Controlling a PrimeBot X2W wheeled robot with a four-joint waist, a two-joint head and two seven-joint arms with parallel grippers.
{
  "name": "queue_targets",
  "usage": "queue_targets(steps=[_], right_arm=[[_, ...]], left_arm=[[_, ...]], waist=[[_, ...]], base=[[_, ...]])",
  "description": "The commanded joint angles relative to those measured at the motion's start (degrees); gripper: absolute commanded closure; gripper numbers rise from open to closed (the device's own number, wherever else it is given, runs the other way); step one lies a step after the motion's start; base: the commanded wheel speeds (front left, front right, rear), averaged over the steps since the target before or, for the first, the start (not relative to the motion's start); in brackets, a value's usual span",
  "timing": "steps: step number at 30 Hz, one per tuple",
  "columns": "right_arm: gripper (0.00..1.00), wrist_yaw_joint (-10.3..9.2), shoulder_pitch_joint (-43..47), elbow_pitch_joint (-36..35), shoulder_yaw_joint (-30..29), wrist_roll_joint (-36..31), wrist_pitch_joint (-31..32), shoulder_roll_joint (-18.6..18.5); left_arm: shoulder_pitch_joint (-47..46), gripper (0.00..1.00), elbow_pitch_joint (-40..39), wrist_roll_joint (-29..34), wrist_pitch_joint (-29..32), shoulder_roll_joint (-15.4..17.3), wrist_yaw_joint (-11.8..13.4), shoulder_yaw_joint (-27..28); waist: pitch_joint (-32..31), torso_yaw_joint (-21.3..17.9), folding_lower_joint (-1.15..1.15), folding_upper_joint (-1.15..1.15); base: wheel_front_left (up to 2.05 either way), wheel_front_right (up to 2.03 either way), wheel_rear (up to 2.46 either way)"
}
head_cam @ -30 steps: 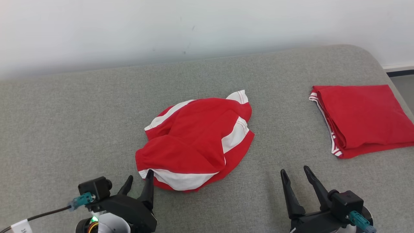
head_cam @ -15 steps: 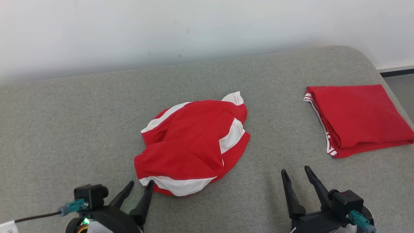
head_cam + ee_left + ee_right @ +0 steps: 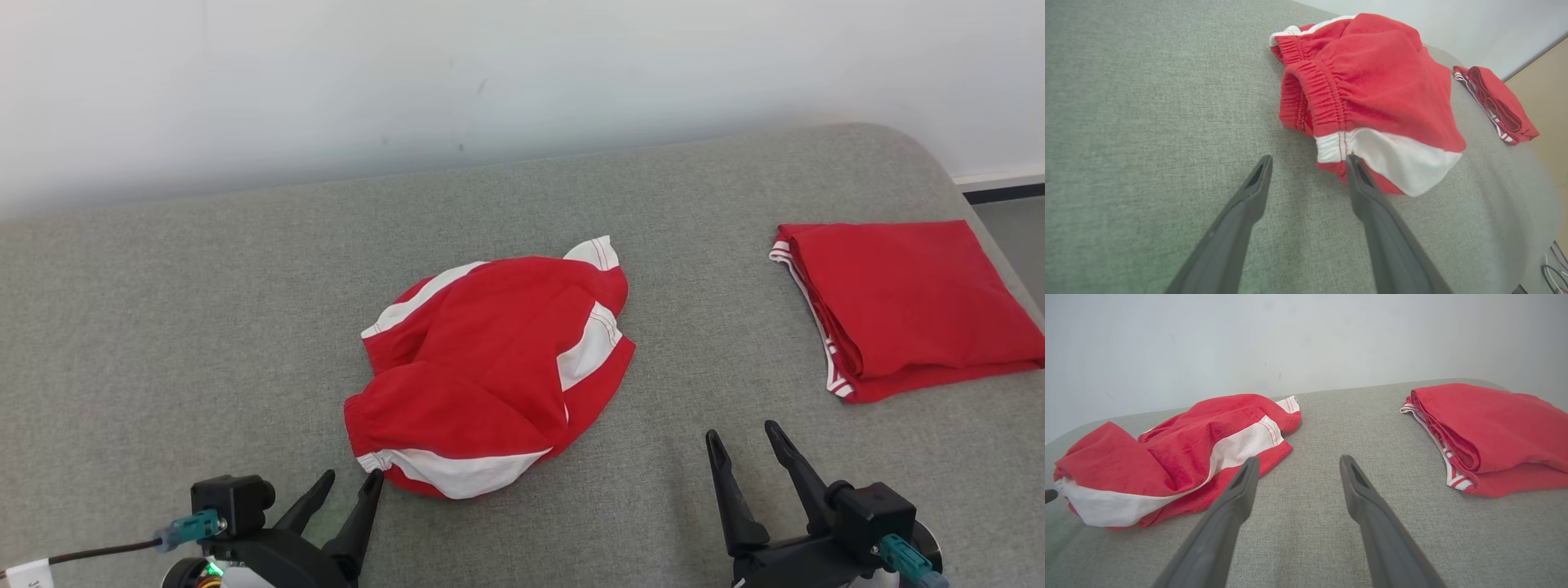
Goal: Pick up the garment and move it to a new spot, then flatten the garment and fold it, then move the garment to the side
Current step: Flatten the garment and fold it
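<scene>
L gripper (image 3: 353,475) at hem of crumpled red-and-white cloth shorts (image 3: 482,367), nothing gripped.
I've got the shorts mid-frame on the grey fabric-covered bench (image 3: 204,310); L gripper, lower left, jaws wide apart, one fingertip touching the white hem band. R gripper (image 3: 741,430), lower right, wide open & empty; folded red cloth garment (image 3: 906,310) at right edge, well apart.

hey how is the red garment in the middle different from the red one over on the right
The middle garment is crumpled in a loose heap; the right garment is folded into a flat rectangle. The middle garment shows broad white panels; the right garment shows thin white-striped trim along one edge. Both are red with white, on the grey cushion.
</scene>
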Motion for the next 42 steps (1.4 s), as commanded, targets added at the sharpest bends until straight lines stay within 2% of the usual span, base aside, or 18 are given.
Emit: queue_targets(steps=[1,5,8,10,11,12,19,20,21,22,29,38,42], right_arm=[[0.00,-0.11,0.57,-0.24,0.17,-0.25,0.01,-0.23],[0.00,-0.11,0.95,-0.43,0.27,-0.16,-0.04,-0.39],[0.00,-0.11,1.07,-0.48,0.35,-0.11,-0.07,-0.44],[0.00,-0.11,1.12,-0.49,0.34,-0.02,-0.13,-0.53],[0.00,-0.11,1.12,-0.49,0.34,-0.02,-0.13,-0.53],[0.00,-0.11,1.10,-0.50,0.30,0.03,-0.17,-0.57],[0.00,-0.11,0.78,-0.17,0.06,0.40,-0.45,-0.90],[0.00,-0.11,0.65,-0.07,0.05,0.45,-0.50,-0.91],[0.00,-0.11,0.54,0.03,0.01,0.50,-0.52,-0.96],[0.00,-0.11,0.45,0.11,-0.02,0.56,-0.62,-1.04],[0.00,-0.11,-4.70,0.41,1.93,1.65,2.36,-4.13],[0.00,-0.11,-19.94,8.50,4.80,2.89,19.11,-9.21],[0.00,-0.11,-27.47,14.88,9.41,4.82,23.93,-11.36]], left_arm=[[-0.97,0.07,0.68,0.22,-0.50,-0.33,-0.25,-0.15],[-1.61,0.10,2.39,0.38,-1.31,-0.71,-0.38,-0.32],[-2.24,0.21,3.24,0.39,-1.63,-0.89,-0.44,-0.56],[-2.31,0.38,3.69,0.45,-1.74,-1.00,-0.48,-0.84],[-2.31,0.38,3.69,0.45,-1.74,-1.00,-0.48,-0.84],[-2.33,0.49,3.86,0.43,-1.86,-1.05,-0.60,-0.94],[-3.46,0.63,4.87,0.67,-2.35,-0.95,-0.98,-1.59],[-3.54,0.68,4.95,0.65,-2.37,-0.92,-1.08,-1.72],[-3.57,0.78,5.01,0.64,-2.40,-0.90,-1.23,-1.89],[-3.61,1.00,5.07,0.60,-2.43,-0.89,-1.37,-2.06],[-4.22,1.00,4.01,0.56,-3.18,-0.56,-1.64,-2.47],[-5.32,1.00,1.69,1.67,-2.73,-0.44,-1.84,-3.99],[-7.00,1.00,1.03,2.15,-2.43,-0.85,-1.82,-4.80]], waist=[[-0.08,-0.16,0.00,0.00],[-0.23,-0.48,0.00,0.00],[-0.31,-0.69,0.00,0.00],[-0.34,-0.75,0.00,0.00],[-0.34,-0.75,0.00,0.00],[-0.30,-0.75,0.00,0.00],[0.03,-0.22,0.00,0.00],[0.11,-0.10,0.00,0.00],[0.17,0.04,0.00,0.00],[0.23,0.22,0.00,0.00],[1.44,1.81,0.00,0.00],[4.81,5.68,0.00,0.00],[7.10,7.71,0.00,0.00]], base=[[0.00,0.00,0.00],[0.00,0.00,0.00],[0.00,0.00,0.00],[0.00,0.00,0.00],[0.00,0.00,0.00],[0.00,0.00,0.00],[0.00,0.00,0.00],[0.00,0.00,0.00],[0.00,0.00,0.00],[0.00,0.00,0.00],[0.00,0.00,0.00],[0.00,0.00,0.00],[0.00,0.00,0.00]])
